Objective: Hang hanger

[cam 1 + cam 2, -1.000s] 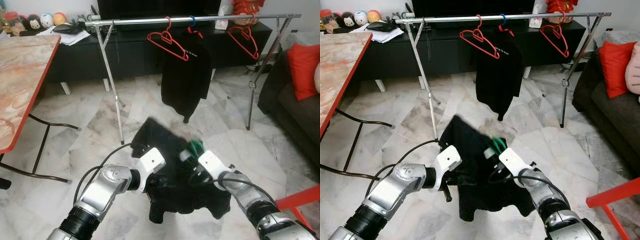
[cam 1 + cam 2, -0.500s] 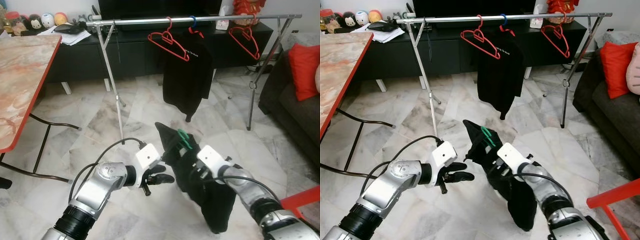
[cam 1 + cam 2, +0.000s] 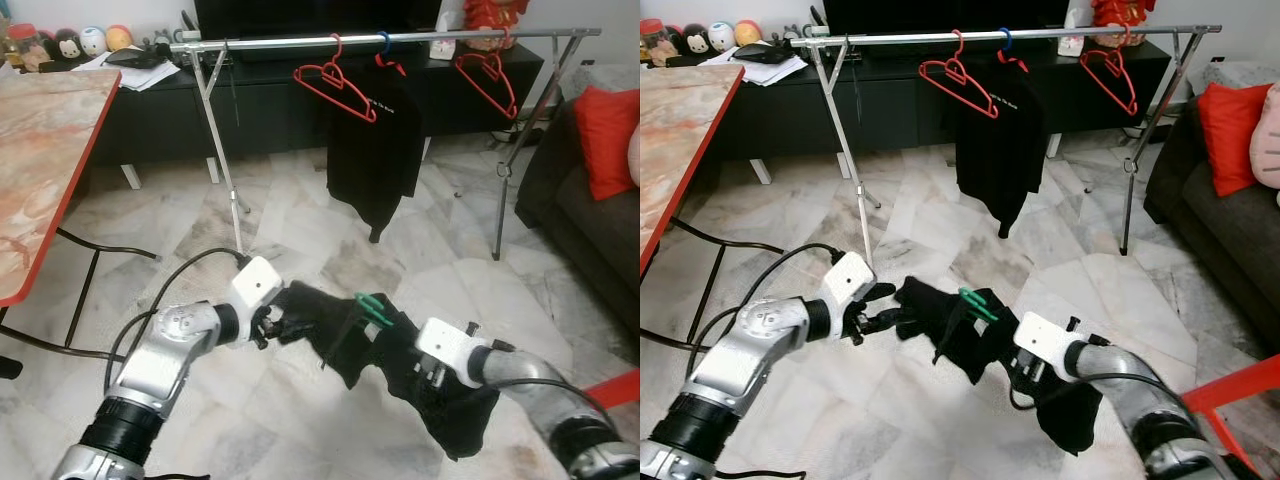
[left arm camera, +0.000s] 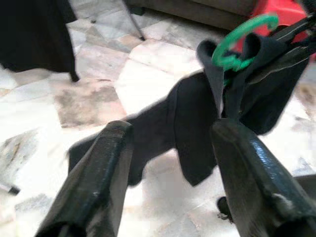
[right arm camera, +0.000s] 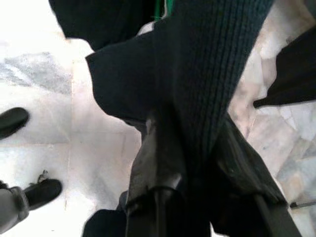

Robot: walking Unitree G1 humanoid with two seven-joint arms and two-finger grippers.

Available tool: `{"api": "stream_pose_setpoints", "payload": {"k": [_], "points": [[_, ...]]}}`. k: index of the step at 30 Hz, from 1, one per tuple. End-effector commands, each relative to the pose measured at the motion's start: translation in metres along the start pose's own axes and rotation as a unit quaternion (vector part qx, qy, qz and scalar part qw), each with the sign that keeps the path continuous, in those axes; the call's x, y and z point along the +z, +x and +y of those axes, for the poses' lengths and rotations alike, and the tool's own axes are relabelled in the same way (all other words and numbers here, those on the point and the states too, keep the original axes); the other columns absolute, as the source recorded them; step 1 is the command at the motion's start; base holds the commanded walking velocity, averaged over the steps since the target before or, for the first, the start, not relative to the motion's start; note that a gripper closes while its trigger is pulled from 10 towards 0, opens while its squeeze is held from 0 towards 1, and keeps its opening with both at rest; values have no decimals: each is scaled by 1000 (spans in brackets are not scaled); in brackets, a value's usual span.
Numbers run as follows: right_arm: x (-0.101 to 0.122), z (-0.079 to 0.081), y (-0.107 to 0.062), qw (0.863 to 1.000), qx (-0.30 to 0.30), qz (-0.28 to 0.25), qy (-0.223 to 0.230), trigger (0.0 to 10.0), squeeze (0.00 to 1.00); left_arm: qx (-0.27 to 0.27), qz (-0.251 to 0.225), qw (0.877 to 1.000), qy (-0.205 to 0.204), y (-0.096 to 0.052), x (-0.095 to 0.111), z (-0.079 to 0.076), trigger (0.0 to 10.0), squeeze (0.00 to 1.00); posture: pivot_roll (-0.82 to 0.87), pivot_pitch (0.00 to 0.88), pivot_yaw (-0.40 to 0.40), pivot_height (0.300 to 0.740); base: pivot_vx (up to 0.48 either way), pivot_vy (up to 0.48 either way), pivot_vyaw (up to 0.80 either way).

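A black shirt (image 3: 372, 150) hung on the clothes rail (image 3: 400, 38) at the far side of the room and carried a small line of white print near its upper right shoulder, too small to read. No other writing could be made out.

The task's thing was a green hanger (image 3: 374, 307), of which just the curved plastic hook showed, poking up out of a dark knitted garment (image 3: 400, 360) draped over it. In the left wrist view the hook (image 4: 240, 40) appeared as a bright green open loop above folds of dark cloth. Hanger and garment were held low over the marble floor (image 3: 300, 200), near the robot and well short of the rail.

The left gripper (image 3: 278, 325) reached in from the left with its fingers (image 4: 94, 182) apart, the garment's left edge lying between or just beyond them; contact could not be judged. The right gripper (image 3: 1025, 375) sat on the right, clamped on the garment, whose ribbed cloth was bunched tight over its fingers (image 5: 163, 153).

Two red hangers (image 3: 337, 85) hung empty on the rail, one left of the black shirt and one toward the right end (image 3: 490, 80).
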State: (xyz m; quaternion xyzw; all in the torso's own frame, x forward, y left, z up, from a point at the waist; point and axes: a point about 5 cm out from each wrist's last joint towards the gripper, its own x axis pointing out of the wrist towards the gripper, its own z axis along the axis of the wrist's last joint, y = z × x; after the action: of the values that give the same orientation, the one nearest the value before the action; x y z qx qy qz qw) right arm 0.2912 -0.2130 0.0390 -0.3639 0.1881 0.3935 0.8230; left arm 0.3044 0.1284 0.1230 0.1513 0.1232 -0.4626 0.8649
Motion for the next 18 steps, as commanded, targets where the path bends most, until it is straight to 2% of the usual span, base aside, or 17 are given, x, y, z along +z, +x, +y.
{"api": "stream_pose_setpoints", "payload": {"k": [1, 8, 13, 18], "points": [[11, -3, -7, 998, 20, -49, -30, 0, 0, -37, 3, 999, 19, -1, -1, -5, 10000, 1000, -172, 25, -6, 740, 0, 0, 0], [12, 0, -21, 991, 85, -83, -56, 0, 0, -141, 6, 989, 48, -4, -1, -16, 10000, 1000, -175, 33, -6, 740, 0, 0, 0], [15, 0, -26, 988, 103, -98, -59, 0, 0, -201, 17, 979, 41, -14, -3, -19, 10000, 1000, -172, 40, -3, 740, 0, 0, 0], [16, 0, -27, 987, 110, -101, -60, 0, 0, -219, 24, 974, 46, -16, -5, -20, 10000, 1000, -171, 47, -2, 740, 0, 0, 0]]}}
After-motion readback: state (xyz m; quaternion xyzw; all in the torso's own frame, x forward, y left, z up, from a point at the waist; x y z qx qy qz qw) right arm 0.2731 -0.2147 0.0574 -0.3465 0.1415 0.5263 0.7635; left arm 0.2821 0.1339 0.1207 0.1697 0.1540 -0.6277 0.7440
